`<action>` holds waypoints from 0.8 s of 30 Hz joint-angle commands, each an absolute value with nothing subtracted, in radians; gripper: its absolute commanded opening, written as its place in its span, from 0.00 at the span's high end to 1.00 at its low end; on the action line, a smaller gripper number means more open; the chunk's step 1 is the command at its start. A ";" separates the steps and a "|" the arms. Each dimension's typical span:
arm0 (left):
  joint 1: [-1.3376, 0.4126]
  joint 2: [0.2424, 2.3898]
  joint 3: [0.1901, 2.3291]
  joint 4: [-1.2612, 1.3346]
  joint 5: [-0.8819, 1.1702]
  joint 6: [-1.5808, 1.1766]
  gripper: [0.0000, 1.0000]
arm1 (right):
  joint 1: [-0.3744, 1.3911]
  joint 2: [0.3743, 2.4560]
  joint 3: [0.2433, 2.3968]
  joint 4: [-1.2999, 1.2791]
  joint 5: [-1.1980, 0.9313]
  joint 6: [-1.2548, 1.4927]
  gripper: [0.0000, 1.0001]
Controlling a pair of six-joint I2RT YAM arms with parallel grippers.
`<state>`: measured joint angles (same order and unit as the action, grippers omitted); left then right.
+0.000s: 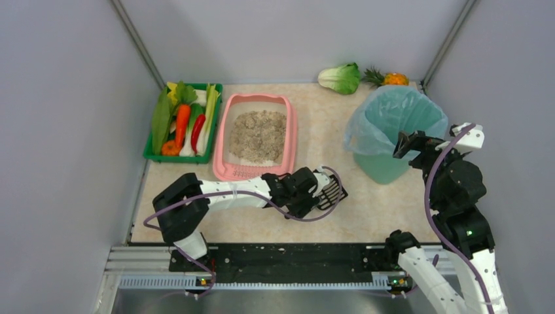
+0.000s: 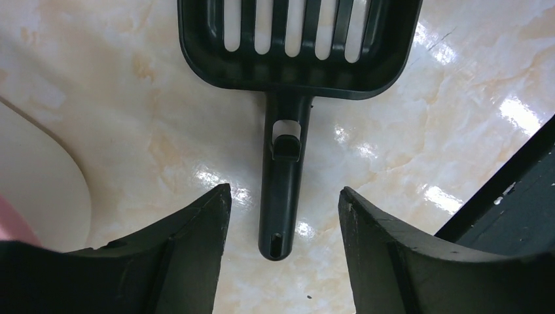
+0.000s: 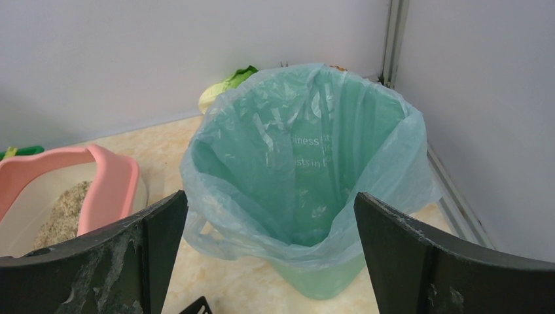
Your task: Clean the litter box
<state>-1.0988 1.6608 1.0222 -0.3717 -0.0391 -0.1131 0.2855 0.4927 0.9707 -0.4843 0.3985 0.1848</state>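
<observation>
The pink litter box (image 1: 292,140) holds grey-beige litter and lies at the table's back left; its rim (image 3: 111,186) also shows in the right wrist view. A black slotted scoop (image 1: 330,191) lies flat on the table in front of it. My left gripper (image 1: 313,190) is low over the scoop's handle (image 2: 285,170). Its jaws are open, one on each side of the handle's end, with a gap on both sides (image 2: 285,203). My right gripper (image 1: 406,144) hangs open and empty beside the teal bin, facing it (image 3: 271,209).
The teal bag-lined bin (image 1: 393,124) stands at the right (image 3: 301,150). A green crate (image 1: 150,156) of vegetables sits left of the litter box. A cabbage (image 1: 340,77) and a pineapple (image 1: 393,79) lie by the back wall. Grey walls enclose the table.
</observation>
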 commanded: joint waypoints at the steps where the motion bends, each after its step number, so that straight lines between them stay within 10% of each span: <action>1: -1.104 1.666 1.000 -0.305 -0.051 -0.142 0.34 | 0.293 0.481 1.013 -0.487 0.395 0.191 0.01; 13: -1.103 1.755 1.000 -0.308 -0.028 -0.129 0.48 | 0.293 0.474 1.022 -0.504 0.391 0.196 0.01; 24: -1.103 1.675 1.033 -0.391 -0.011 -0.116 0.96 | 0.294 0.481 1.031 -0.514 0.375 0.197 0.01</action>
